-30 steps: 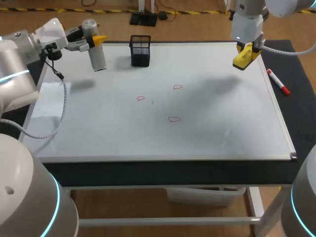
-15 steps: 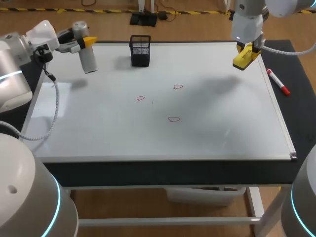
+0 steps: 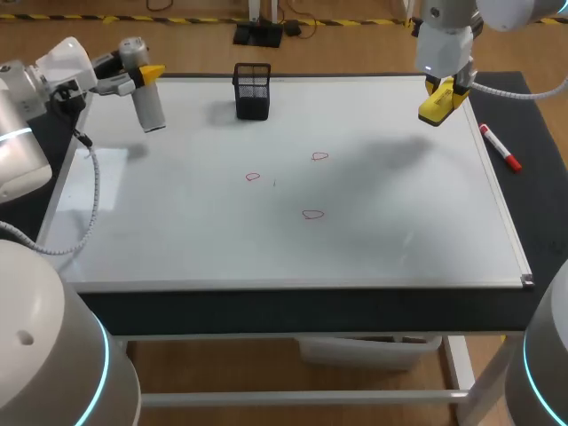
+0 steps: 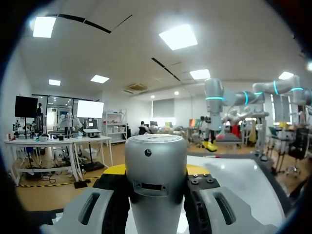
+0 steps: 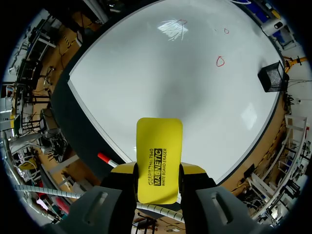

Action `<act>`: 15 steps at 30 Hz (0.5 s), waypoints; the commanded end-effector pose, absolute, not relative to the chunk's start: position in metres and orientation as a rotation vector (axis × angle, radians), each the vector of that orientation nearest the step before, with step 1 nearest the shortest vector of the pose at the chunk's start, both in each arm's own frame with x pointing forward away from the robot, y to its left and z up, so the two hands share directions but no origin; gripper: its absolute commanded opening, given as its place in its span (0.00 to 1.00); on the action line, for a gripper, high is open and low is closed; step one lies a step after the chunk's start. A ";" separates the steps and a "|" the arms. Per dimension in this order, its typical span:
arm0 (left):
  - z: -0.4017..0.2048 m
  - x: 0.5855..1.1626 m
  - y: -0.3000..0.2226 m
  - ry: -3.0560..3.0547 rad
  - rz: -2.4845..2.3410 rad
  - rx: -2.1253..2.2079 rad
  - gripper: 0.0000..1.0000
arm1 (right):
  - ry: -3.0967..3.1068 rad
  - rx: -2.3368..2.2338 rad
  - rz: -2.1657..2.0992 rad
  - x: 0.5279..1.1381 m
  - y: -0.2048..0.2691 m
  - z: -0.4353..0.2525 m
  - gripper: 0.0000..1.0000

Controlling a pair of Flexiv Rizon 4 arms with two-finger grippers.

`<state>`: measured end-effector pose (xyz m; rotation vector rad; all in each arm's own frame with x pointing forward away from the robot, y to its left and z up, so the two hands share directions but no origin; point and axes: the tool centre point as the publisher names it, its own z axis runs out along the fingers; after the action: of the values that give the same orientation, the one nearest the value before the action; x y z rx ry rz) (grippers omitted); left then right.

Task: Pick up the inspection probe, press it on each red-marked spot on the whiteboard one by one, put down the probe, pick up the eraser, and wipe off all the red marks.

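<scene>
The left claw holds the probe over the whiteboard's far left corner, and the holder stands to its right. The right claw holds the eraser over the far right corner. Three marks lie between the claws, nearer the robot. A marker lies on the bench, right of the right claw.

The inspection probe clamped between the left jaws is a smooth cylinder with a satin, silvery-grey metallic sheen, and the jaws' own shells look like matt light-grey plastic. Between the right jaws the eraser shows a smooth, faintly shiny yellow plastic back, and ahead of them spreads the whiteboard, glossy white with light glare on it, edged by a thin satin metal frame. Far ahead of the right jaws stands a black wire-mesh pen holder, and beside them a smooth plastic marker lies on the matt dark tabletop.
</scene>
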<state>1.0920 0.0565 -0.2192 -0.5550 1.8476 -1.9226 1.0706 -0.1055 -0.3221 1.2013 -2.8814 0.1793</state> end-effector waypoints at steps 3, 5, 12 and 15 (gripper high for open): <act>-0.217 1.091 0.057 1.847 -1.919 -0.557 0.00 | -2.879 1.203 0.184 1.070 -0.106 -0.321 0.00; -0.217 1.091 0.057 1.847 -1.919 -0.557 0.00 | -2.868 1.218 0.172 1.070 -0.099 -0.323 0.00; -0.217 1.091 0.057 1.847 -1.919 -0.557 0.00 | -2.844 1.287 0.159 1.070 -0.078 -0.326 0.00; -0.217 1.091 0.057 1.847 -1.919 -0.557 0.00 | -2.843 1.332 0.146 1.068 -0.066 -0.325 0.00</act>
<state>1.0919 0.0567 -0.2188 -0.5556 1.8481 -1.9219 1.0695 -0.0706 -0.3258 1.3195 -2.8507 0.1289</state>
